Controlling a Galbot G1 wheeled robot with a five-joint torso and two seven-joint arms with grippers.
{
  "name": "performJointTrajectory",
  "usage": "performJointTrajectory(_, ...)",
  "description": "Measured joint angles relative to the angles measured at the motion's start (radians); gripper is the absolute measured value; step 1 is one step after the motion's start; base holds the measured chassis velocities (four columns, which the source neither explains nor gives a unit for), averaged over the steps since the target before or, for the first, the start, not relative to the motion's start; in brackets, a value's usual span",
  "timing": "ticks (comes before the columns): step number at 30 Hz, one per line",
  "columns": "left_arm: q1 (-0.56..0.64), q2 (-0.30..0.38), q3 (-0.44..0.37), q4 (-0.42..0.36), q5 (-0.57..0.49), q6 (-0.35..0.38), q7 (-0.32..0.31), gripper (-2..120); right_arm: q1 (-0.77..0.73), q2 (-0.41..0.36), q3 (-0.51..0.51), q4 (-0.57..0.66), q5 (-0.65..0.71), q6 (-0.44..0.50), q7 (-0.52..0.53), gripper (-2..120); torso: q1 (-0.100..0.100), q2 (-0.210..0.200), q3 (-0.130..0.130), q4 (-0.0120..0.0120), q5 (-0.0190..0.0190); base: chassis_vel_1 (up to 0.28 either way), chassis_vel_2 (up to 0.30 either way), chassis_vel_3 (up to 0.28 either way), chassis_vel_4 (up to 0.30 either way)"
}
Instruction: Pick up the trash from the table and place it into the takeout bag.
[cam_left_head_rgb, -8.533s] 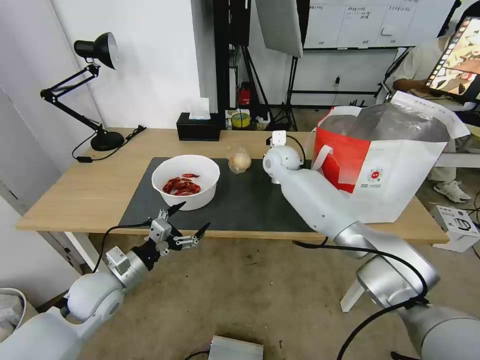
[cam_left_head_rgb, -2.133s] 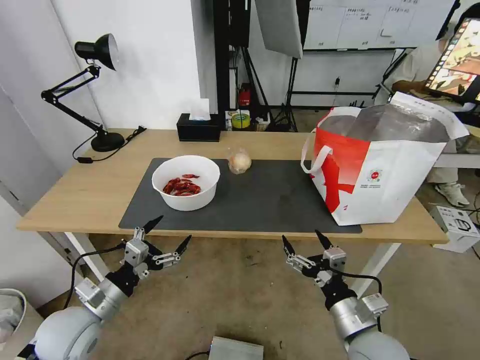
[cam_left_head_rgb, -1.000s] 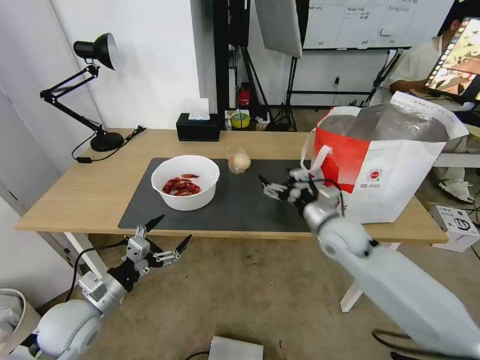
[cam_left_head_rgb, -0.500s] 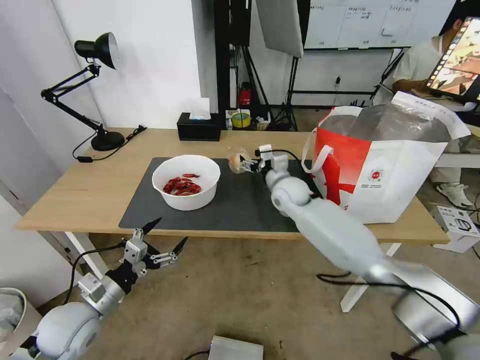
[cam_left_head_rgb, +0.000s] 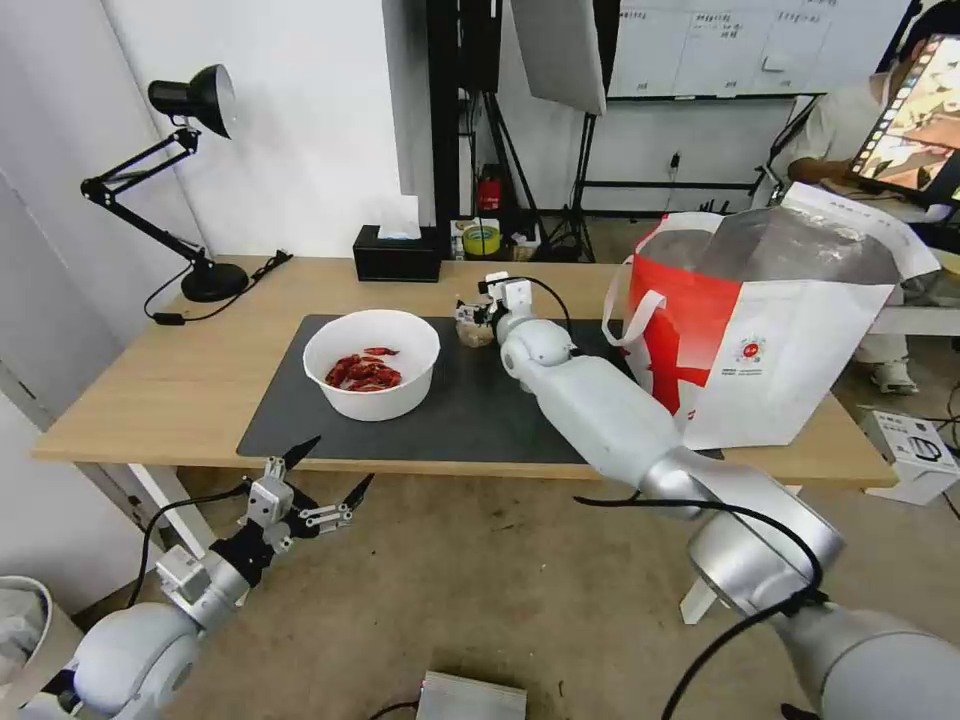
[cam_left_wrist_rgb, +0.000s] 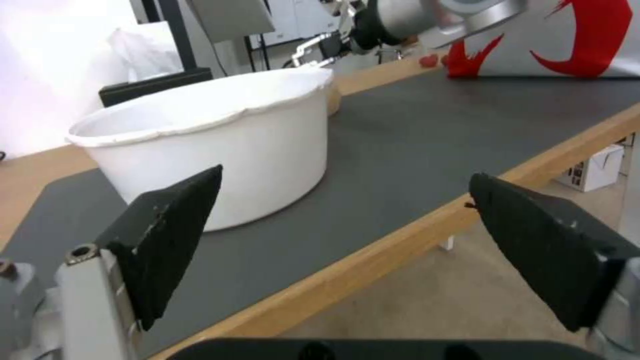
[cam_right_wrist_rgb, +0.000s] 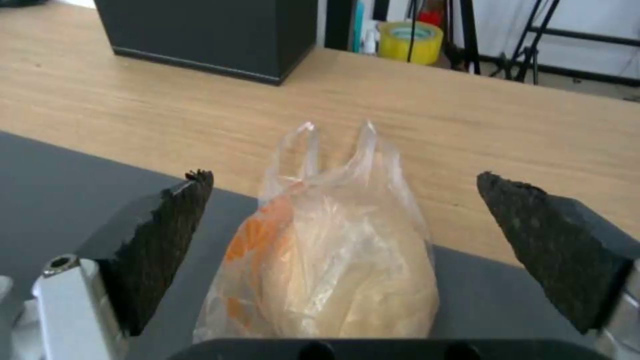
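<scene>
A black desk lamp (cam_left_head_rgb: 190, 180) is set at the far left, and a black tissue box (cam_left_head_rgb: 397, 253) (one white tissue raised) further along. A yellow tape roll (cam_left_head_rgb: 481, 239) is seen just behind.

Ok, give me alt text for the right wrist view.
The right gripper is open, its two black fingers either side of a small clear bag holding a beige lump, not touching it. The bag sits at the far edge of a dark mat on the wooden table, before a black box.
</scene>
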Motion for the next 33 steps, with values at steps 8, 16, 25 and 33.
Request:
performJointTrajectory(8,0.0,-0.004,0.0,0.002,0.0,-0.007,0.002,100,-0.001,0.014,0.013,-0.042,-0.018,-0.012,-0.014,100,0.0,0.0,0.0,-0.0002,0.0001,0.0,0.0,0.0,0.0)
performJointTrajectory(16,0.006,-0.009,0.0,-0.004,0.002,-0.008,0.002,100,-0.007,0.018,0.013,-0.052,-0.018,-0.019,-0.02,100,0.0,0.0,0.0,-0.0002,0.0002,0.0,0.0,0.0,0.0)
performJointTrajectory(25,0.014,-0.006,-0.006,-0.007,0.004,-0.011,0.002,100,-0.014,0.035,0.027,-0.083,-0.017,-0.019,-0.028,76,0.0,0.0,0.0,-0.0001,0.0002,0.0,0.0,0.0,0.0)
performJointTrajectory(33,0.015,-0.009,-0.006,-0.008,0.005,-0.013,0.001,100,-0.032,0.022,0.027,-0.053,-0.015,-0.019,-0.018,46,0.0,0.0,0.0,-0.0001,0.0002,0.0,0.0,0.0,0.0)
